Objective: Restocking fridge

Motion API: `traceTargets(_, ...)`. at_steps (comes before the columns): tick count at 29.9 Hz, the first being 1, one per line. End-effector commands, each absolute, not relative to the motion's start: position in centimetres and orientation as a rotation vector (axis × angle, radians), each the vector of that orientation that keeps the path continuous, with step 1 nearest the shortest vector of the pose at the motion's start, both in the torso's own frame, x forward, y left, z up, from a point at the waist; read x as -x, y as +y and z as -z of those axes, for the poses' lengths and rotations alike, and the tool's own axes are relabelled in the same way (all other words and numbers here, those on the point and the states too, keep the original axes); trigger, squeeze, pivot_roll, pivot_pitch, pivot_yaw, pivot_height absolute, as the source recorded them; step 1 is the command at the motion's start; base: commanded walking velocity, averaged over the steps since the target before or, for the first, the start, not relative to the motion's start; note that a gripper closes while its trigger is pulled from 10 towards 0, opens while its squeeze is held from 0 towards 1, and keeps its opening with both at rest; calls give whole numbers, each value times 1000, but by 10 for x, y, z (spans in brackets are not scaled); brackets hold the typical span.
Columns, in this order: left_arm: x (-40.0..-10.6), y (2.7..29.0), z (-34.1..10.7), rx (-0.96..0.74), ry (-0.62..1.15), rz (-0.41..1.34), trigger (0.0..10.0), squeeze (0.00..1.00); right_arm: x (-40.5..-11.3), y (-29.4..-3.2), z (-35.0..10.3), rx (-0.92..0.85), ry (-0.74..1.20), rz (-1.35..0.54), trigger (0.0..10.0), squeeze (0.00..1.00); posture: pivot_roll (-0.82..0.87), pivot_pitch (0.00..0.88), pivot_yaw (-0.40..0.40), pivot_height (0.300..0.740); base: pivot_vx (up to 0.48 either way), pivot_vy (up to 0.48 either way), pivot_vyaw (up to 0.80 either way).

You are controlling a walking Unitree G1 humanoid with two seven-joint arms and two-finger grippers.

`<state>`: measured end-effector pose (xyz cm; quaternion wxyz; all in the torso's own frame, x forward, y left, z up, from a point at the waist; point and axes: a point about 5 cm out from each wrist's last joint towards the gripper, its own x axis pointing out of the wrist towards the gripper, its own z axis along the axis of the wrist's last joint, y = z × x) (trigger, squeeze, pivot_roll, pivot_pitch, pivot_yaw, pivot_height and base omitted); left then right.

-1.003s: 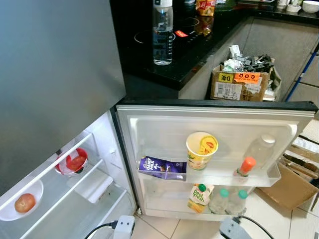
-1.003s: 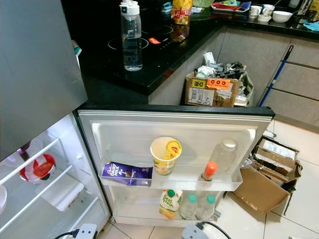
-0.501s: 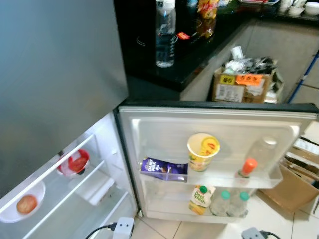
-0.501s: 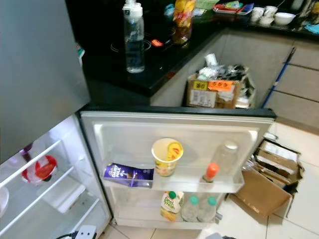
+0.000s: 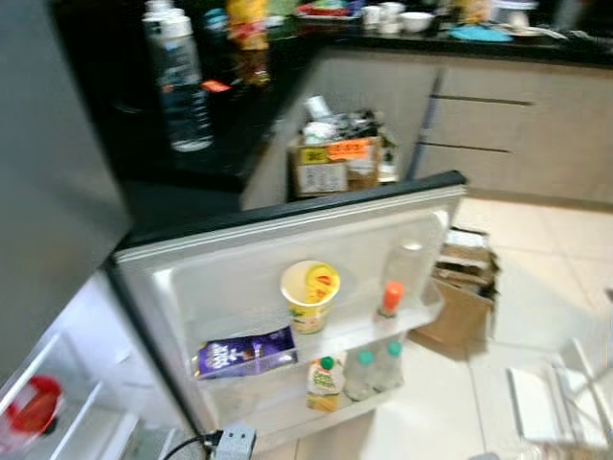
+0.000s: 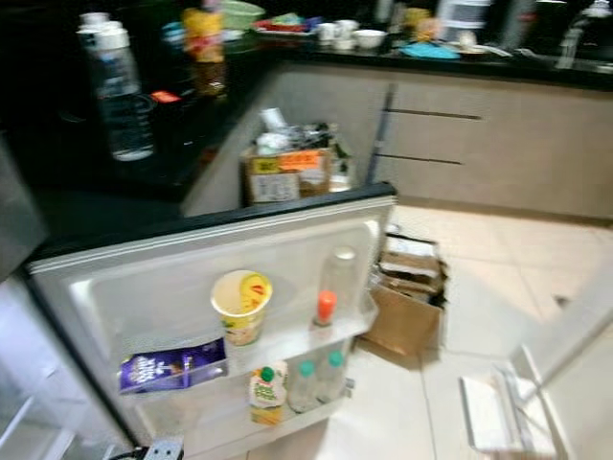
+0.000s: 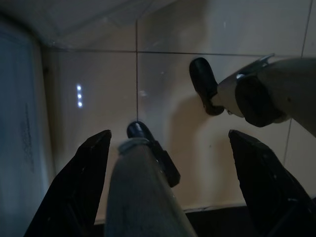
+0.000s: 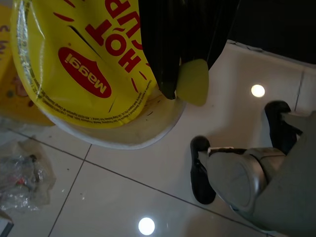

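My right tool [image 8: 173, 74] grips a Maggi noodle cup [image 8: 84, 64] by its rim, low over the floor, ready for stocking. My left tool [image 7: 168, 163] hangs spread, empty. The fridge door [image 5: 239, 259] stands open, its shelf already carrying another cup [image 5: 308, 292].

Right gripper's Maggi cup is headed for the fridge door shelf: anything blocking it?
Nothing visible does. The right gripper holds the Maggi cup; the door shelf already carries a second cup, a chocolate bar and an orange-capped bottle, leaving gaps.
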<state>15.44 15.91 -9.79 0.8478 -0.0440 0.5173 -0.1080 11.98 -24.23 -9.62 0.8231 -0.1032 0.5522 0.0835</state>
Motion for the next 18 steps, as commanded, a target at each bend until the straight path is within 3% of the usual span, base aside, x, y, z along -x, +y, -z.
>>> traceTargets(1, -150, 164, 99, 74, 1107, 218, 10000, 0, -139, -239, 90, 244, 1094, -210, 10000, 0, -149, 0, 13, 740, 0, 0, 0)
traceTargets(18, -149, 166, 100, 73, 1106, 205, 10000, 0, -148, -236, 85, 267, 1025, -317, 10000, 0, -143, 0, 7, 740, 0, 0, 0)
